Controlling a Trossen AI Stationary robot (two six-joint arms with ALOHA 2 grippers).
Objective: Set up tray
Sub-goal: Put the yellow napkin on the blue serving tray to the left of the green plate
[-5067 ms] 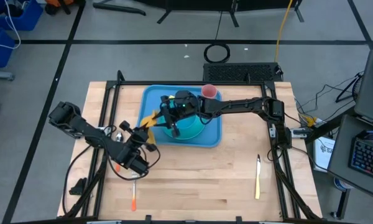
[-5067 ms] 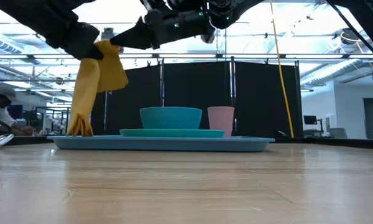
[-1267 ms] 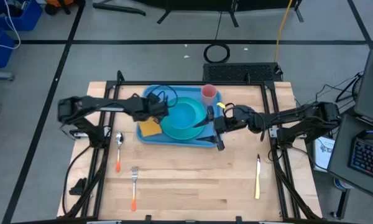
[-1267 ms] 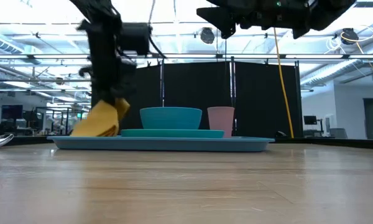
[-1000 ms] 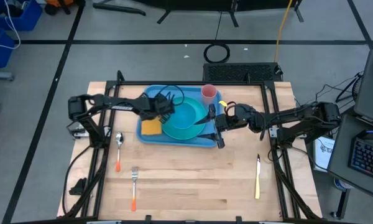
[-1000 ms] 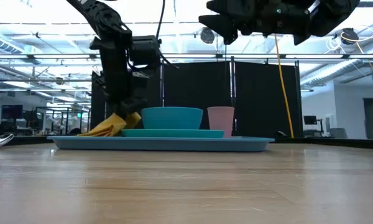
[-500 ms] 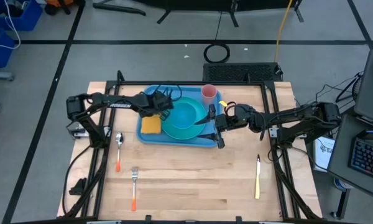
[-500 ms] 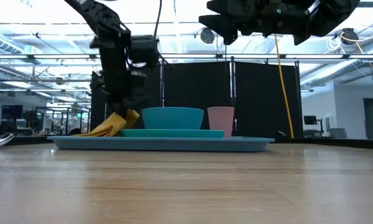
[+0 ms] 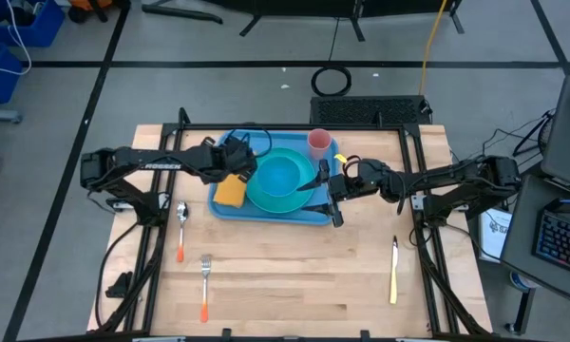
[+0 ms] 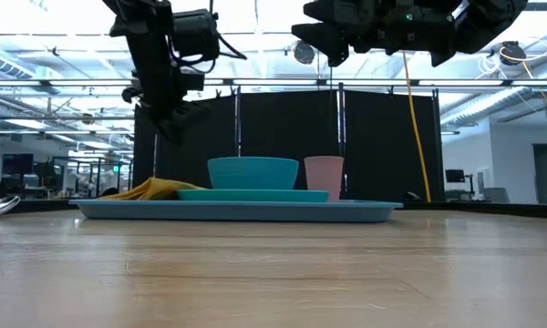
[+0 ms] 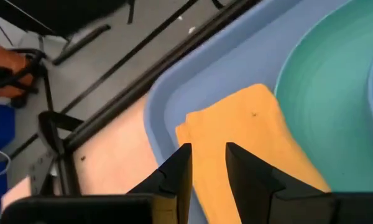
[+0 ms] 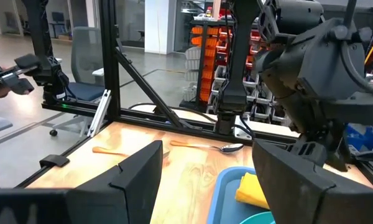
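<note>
On the wooden table (image 9: 294,275), our left gripper (image 9: 230,158), fingers narrowly apart, hovered over the napkin (image 9: 230,191) in the tray (image 9: 275,216); we judged cutlery next.

The scene is lit evenly from overhead. In the low view, strong backlight is produced by bright ceiling fixtures and windows, so the arms are rendered as dark silhouettes. The near wooden table surface (image 10: 273,273) is out of focus there. In the left wrist view, motion blur is seen on the floor beyond. Only soft shadows are cast.
</note>
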